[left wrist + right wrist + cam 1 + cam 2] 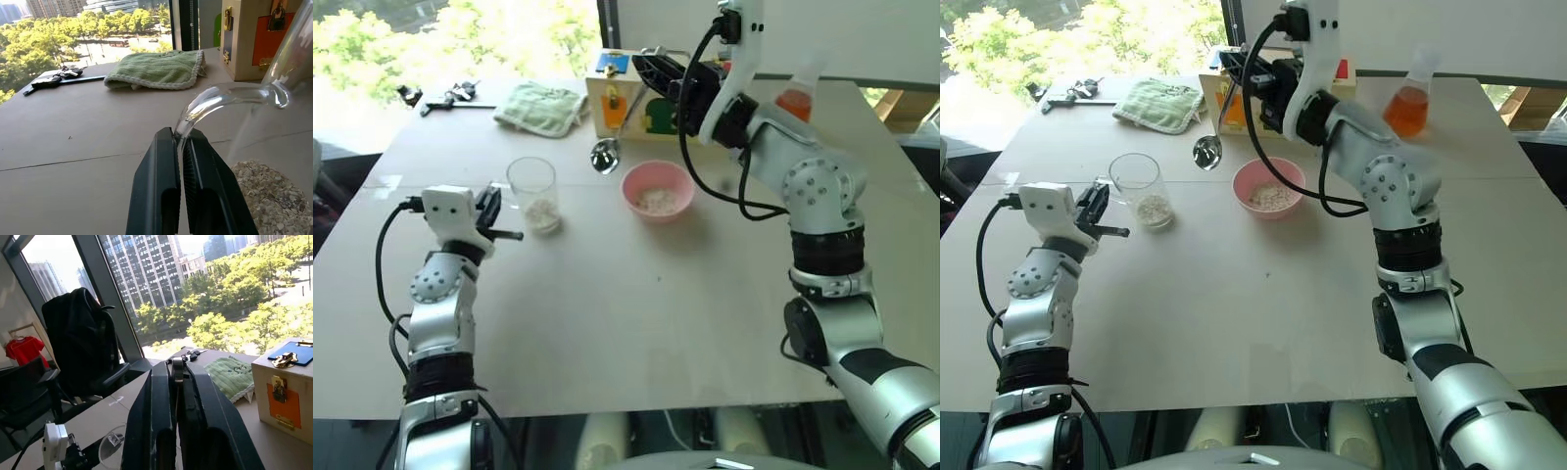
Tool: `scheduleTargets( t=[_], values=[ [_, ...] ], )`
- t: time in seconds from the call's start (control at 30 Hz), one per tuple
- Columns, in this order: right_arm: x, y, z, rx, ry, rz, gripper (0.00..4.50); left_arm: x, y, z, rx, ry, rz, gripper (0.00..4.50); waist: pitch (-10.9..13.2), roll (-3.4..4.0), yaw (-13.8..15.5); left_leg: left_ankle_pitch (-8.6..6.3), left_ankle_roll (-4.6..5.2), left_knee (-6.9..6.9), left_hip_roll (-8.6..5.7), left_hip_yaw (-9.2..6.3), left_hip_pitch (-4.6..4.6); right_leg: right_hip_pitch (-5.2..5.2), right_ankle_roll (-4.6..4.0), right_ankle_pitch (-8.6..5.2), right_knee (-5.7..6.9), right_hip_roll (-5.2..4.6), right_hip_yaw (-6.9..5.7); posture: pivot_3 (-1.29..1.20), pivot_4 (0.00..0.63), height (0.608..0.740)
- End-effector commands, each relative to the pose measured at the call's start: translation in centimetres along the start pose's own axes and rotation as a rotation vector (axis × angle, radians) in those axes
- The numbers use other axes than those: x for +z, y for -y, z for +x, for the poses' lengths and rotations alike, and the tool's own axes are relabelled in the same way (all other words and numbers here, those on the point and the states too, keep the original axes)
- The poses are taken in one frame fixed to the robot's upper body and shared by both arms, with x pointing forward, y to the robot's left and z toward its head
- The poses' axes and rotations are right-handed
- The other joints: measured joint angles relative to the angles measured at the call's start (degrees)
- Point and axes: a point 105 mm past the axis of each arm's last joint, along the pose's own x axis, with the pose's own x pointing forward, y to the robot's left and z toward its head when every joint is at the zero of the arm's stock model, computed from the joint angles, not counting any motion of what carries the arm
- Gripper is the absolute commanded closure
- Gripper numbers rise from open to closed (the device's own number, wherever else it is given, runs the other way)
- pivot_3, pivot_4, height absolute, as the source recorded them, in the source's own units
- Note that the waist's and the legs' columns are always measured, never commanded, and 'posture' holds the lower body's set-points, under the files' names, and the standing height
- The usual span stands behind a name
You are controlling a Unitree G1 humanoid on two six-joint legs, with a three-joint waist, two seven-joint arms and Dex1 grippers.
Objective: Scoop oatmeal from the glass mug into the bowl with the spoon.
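Two grippers engaged. Left gripper (179,147) at 9 o'clock, fingers pinched on the glass mug's handle. Glass mug (532,192) upright on the table (636,323), oatmeal (542,213) heaped in its base. Bowl (658,190) just beyond centre toward 1 o'clock, holding flakes. Right gripper (651,67) raised at 12 o'clock, clamped on the spoon (606,155), which hangs between mug and bowl.
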Motion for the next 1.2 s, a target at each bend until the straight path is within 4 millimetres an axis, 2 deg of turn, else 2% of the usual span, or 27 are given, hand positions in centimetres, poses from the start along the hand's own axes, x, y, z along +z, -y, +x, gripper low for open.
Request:
scheduleTargets(
  t=[0.03, 0.23, 0.6, 0.8, 1.1, 1.2],
  values=[
    [1.9, -2.0, 0.8, 0.078, 0.065, -0.051, 4.5, 0.7, 4.1, 0.4, -0.154, -0.01, -0.028, 4.47, 0.0, 0.0, 0.0, 0.0, 0.0, 0.0, -0.01, -0.01, 0.0, 0.02, 0.0, 0.0, -0.01, 0.0, -0.01, 0.0, 0.15, 0.74],
    [0.7, -3.1, 1.3, 0.125, 0.035, -0.08, 4.5, 1.6, 6.0, 1.1, -0.242, -0.046, -0.015, 4.47, 0.0, 0.0, -0.3, 0.0, -0.01, 0.0, -0.04, 0.01, 0.01, 0.01, 0.01, 0.0, -0.01, 0.07, 0.0, 0.0, 0.15, 0.74],
    [-3.6, -3.0, 0.5, 0.178, -0.112, -0.342, 4.5, 2.7, 6.5, 2.0, -0.371, -0.06, 0.027, 4.47, 0.0, 0.0, -0.3, 0.02, -0.03, 0.0, -0.06, 0.02, 0.0, -0.01, 0.01, 0.0, -0.05, 0.1, 0.0, 0.0, 0.15, 0.74],
    [-6.8, -2.6, 0.7, 0.213, -0.161, -0.52, 4.5, 4.8, 6.7, 2.6, -0.444, 0.017, 0.107, 4.47, 0.0, -0.01, -0.4, 0.02, -0.04, 0.0, -0.06, 0.03, 0.0, -0.03, 0.01, 0.0, -0.05, 0.12, 0.01, 0.0, 0.15, 0.74],
    [-9.3, -2.6, 1.1, 0.216, -0.214, -0.363, 4.5, 5.8, 6.4, 3.1, -0.49, 0.089, 0.195, 4.47, 0.0, -0.01, -0.4, 0.06, -0.1, 0.0, -0.05, 0.02, -0.01, -0.03, 0.01, 0.0, -0.05, 0.14, 0.0, 0.0, 0.15, 0.74],
    [-9.5, -2.0, 1.0, 0.16, -0.233, -0.208, 4.5, 5.5, 6.3, 3.0, -0.496, 0.088, 0.215, 4.47, 0.0, -0.01, -0.4, 0.06, -0.11, 0.0, -0.05, 0.02, -0.01, -0.03, 0.01, 0.0, -0.04, 0.15, 0.0, 0.0, 0.15, 0.74]
  ],
)
